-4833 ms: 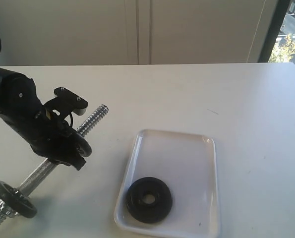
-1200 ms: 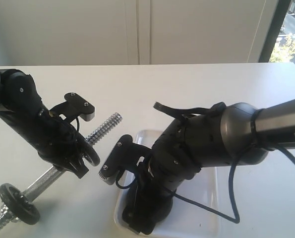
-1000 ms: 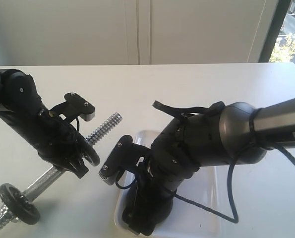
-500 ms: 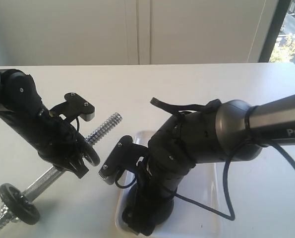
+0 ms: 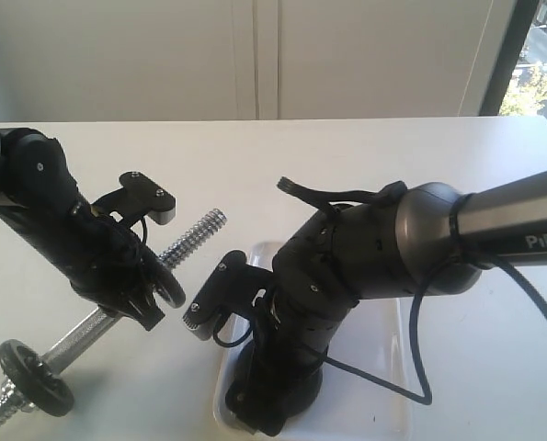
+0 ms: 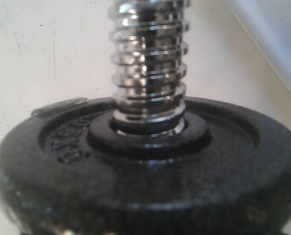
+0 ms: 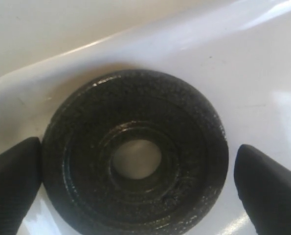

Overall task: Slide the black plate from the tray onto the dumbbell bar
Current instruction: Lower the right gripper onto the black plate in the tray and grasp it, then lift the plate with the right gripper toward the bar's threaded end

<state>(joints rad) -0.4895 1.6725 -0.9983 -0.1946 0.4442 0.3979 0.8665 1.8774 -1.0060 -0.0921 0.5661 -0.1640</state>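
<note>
The black plate lies flat in the white tray, near a rounded corner. My right gripper is open and straddles it: one finger is at its rim, the other stands a small gap away. In the exterior view the right gripper is down in the tray and hides the plate. My left gripper is shut on the dumbbell bar, which tilts up toward the tray. The bar's threaded end rises out of a black disc on the bar.
That disc sits on the bar right at the left gripper. A second black disc sits on the bar's low end near the table's front left. The right arm's cable loops over the tray's right side. White table behind.
The right arm has come in and lowered its gripper over the plate in the tray. The left arm shifted the bar slightly toward the tray. Almost nothing moved in the last second.
</note>
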